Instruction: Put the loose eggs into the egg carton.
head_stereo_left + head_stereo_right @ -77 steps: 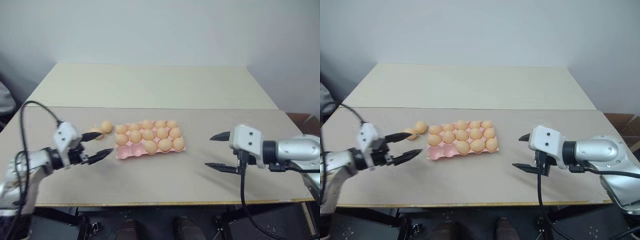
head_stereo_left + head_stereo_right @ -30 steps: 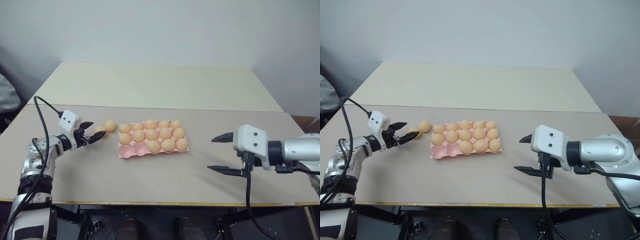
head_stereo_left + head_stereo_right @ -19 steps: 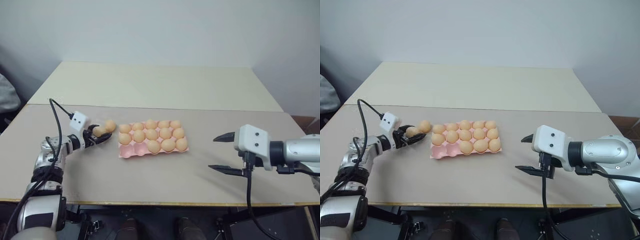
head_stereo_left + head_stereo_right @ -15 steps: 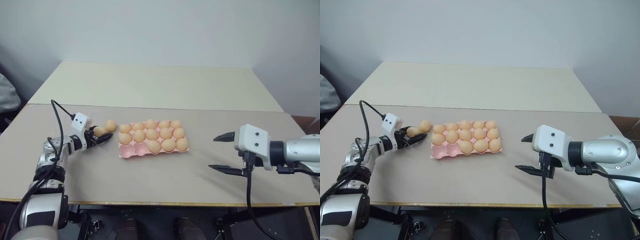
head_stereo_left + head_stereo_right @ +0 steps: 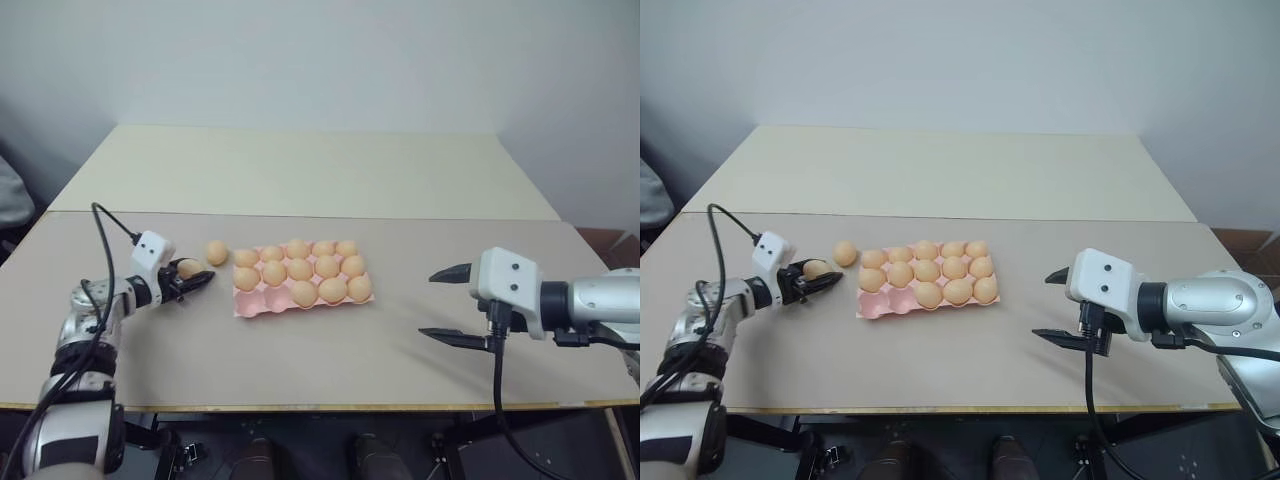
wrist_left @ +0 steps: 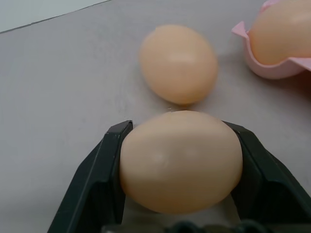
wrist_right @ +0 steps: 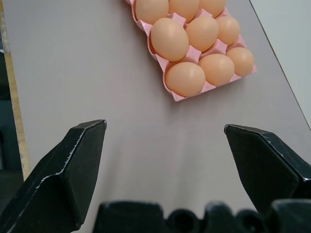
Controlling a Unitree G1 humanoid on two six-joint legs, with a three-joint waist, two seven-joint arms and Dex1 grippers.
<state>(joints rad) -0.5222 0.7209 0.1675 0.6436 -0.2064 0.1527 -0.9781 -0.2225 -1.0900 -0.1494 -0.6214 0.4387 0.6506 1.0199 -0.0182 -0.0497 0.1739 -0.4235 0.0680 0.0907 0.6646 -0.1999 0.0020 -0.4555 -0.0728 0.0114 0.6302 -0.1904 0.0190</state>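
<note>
Left gripper (image 6: 181,162) has its two black fingers clamped on one of the loose eggs (image 6: 181,160), squeezing it across its middle, just off the left end of the egg carton (image 5: 262,303); a second loose egg (image 5: 217,252) lies on the table (image 5: 300,350) just beyond it, near the carton's corner but apart from it; the carton looks nearly full, with what seem to be two bare cups in the near row at its left end; right gripper (image 5: 1058,305) hovers well off to the right with its jaws spread wide and nothing between them; now the job, as I read it, is to carry this egg over to one of those free near cups; best to lift it clear of the table before swinging right, so it doesn't knock the other egg rolling; come in above the cup rather than sideways, since the neighbouring eggs stand close; lower until the egg seats, then let go gently; the grip is across a smooth curved shell, so a slow, level move is safest
</note>
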